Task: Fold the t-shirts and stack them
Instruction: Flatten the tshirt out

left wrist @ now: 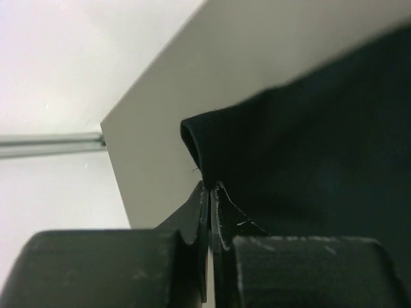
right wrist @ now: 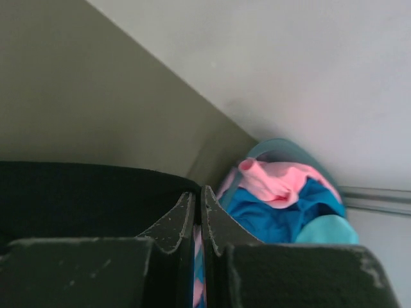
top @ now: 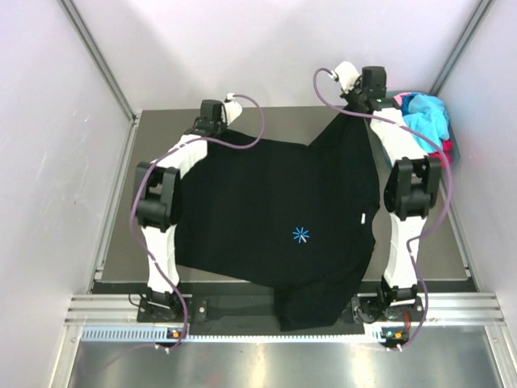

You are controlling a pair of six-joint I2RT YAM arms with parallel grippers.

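A large black t-shirt (top: 275, 218) with a small light-blue starburst logo (top: 300, 235) lies spread over the table, its lower part hanging past the near edge. My left gripper (top: 212, 123) is at the shirt's far left corner, shut on the black cloth (left wrist: 270, 167), which is pinched at the gripper (left wrist: 210, 186) tips. At the far right, my right gripper (top: 355, 103) is shut on a corner pulled up into a peak; the black cloth (right wrist: 83, 192) ends right at that gripper (right wrist: 199, 190). Other t-shirts (top: 424, 113), turquoise, blue and pink, are piled at the back right.
The coloured shirts (right wrist: 282, 199) lie in a grey-blue basket (right wrist: 282, 146) in the back right corner, close beside my right gripper. White walls enclose the table (top: 161, 137) on the left, back and right. A metal rail (top: 242, 311) runs along the near edge by the arm bases.
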